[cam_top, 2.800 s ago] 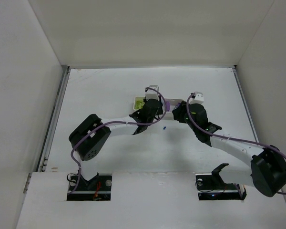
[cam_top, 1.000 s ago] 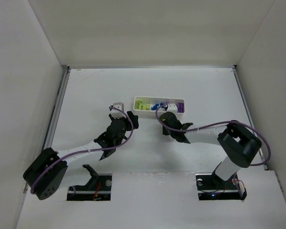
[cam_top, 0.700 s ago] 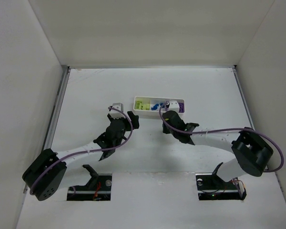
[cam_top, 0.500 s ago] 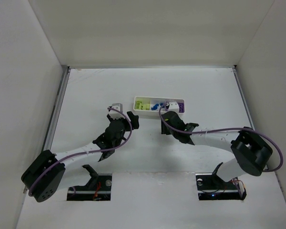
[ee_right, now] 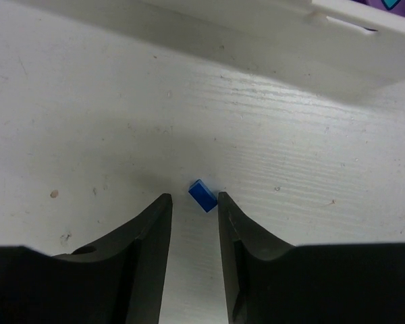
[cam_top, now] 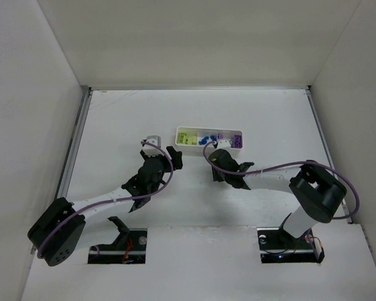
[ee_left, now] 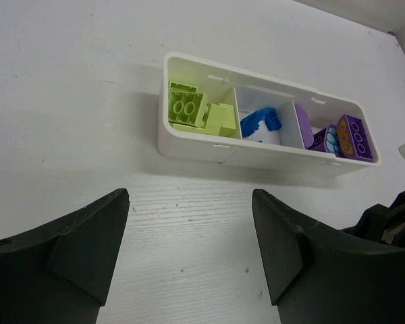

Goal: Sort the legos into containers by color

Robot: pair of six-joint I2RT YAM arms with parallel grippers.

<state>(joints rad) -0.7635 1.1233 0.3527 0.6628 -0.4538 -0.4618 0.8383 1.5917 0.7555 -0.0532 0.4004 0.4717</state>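
Observation:
The white tray [cam_top: 210, 147] lies across the middle of the table; in the left wrist view its wall [ee_left: 189, 145] encloses lime-green legos [ee_left: 192, 111], blue legos [ee_left: 260, 125] and purple legos [ee_left: 344, 135], each colour in its own compartment. One tiny blue lego [ee_right: 202, 196] lies on the table in front of the tray. My right gripper [ee_right: 192, 199] is low over it, jaws a narrow gap apart, the lego at their tips against the right finger. In the top view the right gripper [cam_top: 216, 164] hides it. My left gripper [ee_left: 189, 196] is wide open and empty, short of the tray.
The tray's near wall [ee_right: 324, 61] runs just beyond the blue lego. White walls enclose the table on three sides. The left gripper [cam_top: 161, 152] hovers left of the tray's lime-green end.
The right gripper has come back from over the tray and down to the table in front of it, around the blue lego. The left arm has pulled back from the tray and now holds still.

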